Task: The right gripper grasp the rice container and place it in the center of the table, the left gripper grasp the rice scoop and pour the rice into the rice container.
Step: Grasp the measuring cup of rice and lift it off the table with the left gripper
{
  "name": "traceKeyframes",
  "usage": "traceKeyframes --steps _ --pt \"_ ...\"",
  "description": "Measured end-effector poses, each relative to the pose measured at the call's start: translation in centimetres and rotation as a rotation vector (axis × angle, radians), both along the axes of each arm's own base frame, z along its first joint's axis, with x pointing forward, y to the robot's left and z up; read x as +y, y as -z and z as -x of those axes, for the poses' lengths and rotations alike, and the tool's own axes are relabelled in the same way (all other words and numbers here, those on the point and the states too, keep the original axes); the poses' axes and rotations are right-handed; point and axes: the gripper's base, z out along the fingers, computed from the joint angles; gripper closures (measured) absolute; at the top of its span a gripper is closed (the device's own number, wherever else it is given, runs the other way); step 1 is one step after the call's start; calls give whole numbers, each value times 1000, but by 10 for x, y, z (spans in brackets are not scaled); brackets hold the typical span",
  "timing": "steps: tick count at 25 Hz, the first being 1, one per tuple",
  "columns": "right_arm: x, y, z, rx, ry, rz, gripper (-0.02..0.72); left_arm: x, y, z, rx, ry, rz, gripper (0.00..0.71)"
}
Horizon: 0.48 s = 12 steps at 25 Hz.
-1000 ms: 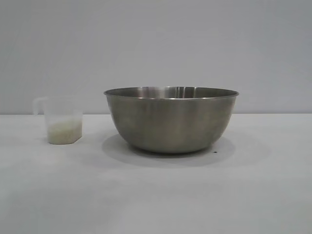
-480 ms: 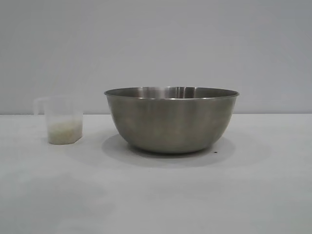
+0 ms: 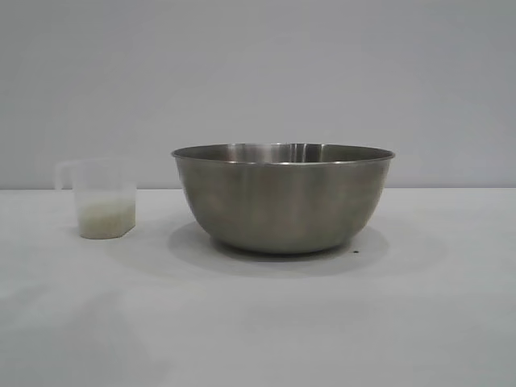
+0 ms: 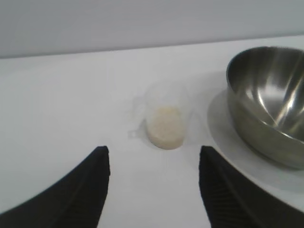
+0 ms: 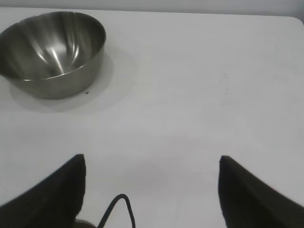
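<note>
Bowl (image 3: 283, 198), one: large, round, brushed steel with a thin rolled rim, upright on the table (image 3: 322, 322) near the middle of the exterior view. Nothing shows inside it in either wrist view.

Cup (image 3: 103, 199), one: small, translucent plastic, upright, at the bowl's 9 o'clock in the exterior view, near it but not touching. Loop handle at the rim, on the side away from the bowl.

Rice (image 3: 106, 218), one small heap of white grains, filling the bottom of the cup.

Table, one: plain white, flat, bearing both vessels.

Dark speck (image 3: 355, 251), one, on the table just beside the bowl's base at about 4 o'clock.

Left gripper (image 4: 154, 156), one: two black pointed fingers (image 4: 85, 190) set moderately apart, holding nothing. It is above the table, short of the cup, which lies ahead of the gap between the tips.

Right gripper (image 5: 152, 161), one: two black fingers spread wide, holding nothing, over bare table well apart from the bowl.

Cable (image 5: 118, 209), one: thin, black, looped close under the right gripper.
</note>
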Motion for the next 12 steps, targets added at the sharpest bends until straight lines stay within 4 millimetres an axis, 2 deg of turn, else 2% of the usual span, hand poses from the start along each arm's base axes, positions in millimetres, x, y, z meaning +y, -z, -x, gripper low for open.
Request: traceKeyframes --steps 3,8,12 --pt "0 0 0 0 0 0 171 -2 7 -7 -1 -16 36 346" --pt "0 0 0 0 0 0 171 -10 13 -20 -138 45 -18 346" --pt "0 0 0 0 0 0 171 -15 35 -30 -130 62 -60 346"
